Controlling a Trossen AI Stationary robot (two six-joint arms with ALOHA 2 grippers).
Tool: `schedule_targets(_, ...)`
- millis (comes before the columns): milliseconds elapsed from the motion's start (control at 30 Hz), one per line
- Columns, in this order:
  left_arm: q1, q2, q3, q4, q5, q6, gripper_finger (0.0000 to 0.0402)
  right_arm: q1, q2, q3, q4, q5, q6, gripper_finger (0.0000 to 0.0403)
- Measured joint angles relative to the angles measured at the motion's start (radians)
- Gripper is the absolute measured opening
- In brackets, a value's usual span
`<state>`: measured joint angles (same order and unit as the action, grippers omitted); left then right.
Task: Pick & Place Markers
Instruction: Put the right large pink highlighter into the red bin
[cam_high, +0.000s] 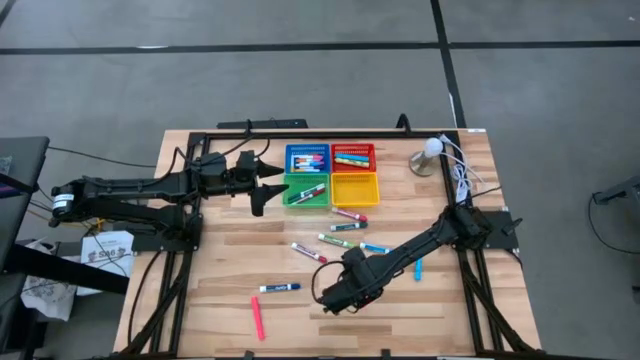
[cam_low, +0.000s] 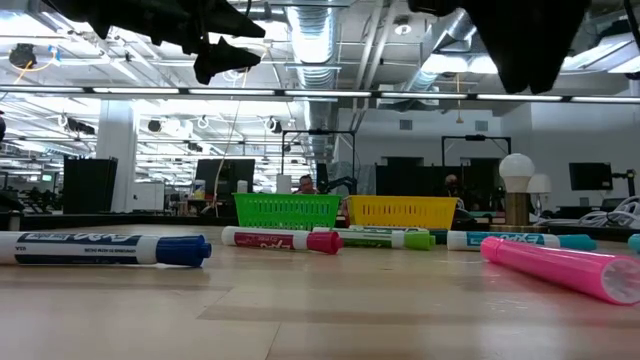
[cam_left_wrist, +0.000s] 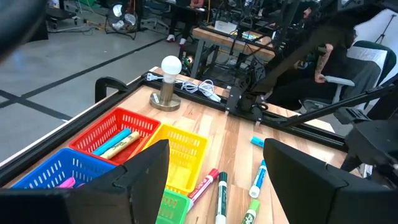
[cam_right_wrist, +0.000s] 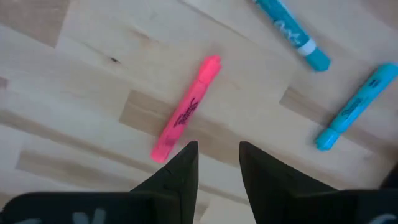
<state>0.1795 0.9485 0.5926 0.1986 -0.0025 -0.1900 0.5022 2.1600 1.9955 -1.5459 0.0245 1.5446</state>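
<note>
Two arms on my feed. Left gripper (cam_high: 268, 190) sits just left of the green basket (cam_high: 306, 190), raised off the table; left wrist view shows its fingers (cam_left_wrist: 146, 171) spread apart, holding nothing.

Four mesh baskets form a square block at the table's far middle: blue basket (cam_high: 307, 158) and red basket (cam_high: 353, 157) behind, green and yellow basket (cam_high: 355, 190) in front. Blue, red and green each hold markers; I can't see anything in yellow. A white-globe lamp (cam_high: 430, 152) stands right of the red basket.

Loose markers on the wood, left to right: pink highlighter (cam_high: 257, 318) near the front edge, blue-capped marker (cam_high: 279, 288) just behind it, pink-capped marker (cam_high: 308, 252), green-capped marker (cam_high: 335, 241), two more just in front of the yellow basket (cam_high: 349, 214), and a cyan one (cam_high: 417, 267) right of the right arm.

Right gripper (cam_high: 338, 297) hangs low over the table front of centre. From its wrist camera I see fingers (cam_right_wrist: 184, 168) parted with a narrow gap, empty, tips just beside the end of a pink highlighter (cam_right_wrist: 186, 109), not touching that I can tell. Two cyan markers (cam_right_wrist: 292, 33) (cam_right_wrist: 354, 106) lie beyond it, well apart from the pink one.
</note>
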Motion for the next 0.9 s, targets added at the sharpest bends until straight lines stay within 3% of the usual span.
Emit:
schedule_targets(300, 0.000, 0.000, 0.000, 0.003, 0.000, -0.001, 0.0260, 0.001, -0.177, -0.351, 0.315, -0.053, 0.033, 0.0107)
schedule_targets(467, 0.000, 0.000, 0.000, 0.005, 0.000, -0.001, 0.0260, -0.008, -0.225, -0.480, 0.470, -0.082, 0.034, 0.0107)
schedule_targets(900, 0.000, 0.000, 0.000, 0.009, 0.000, -0.001, 0.0260, -0.062, -0.225, -0.515, 0.566, -0.114, -0.034, 0.0107)
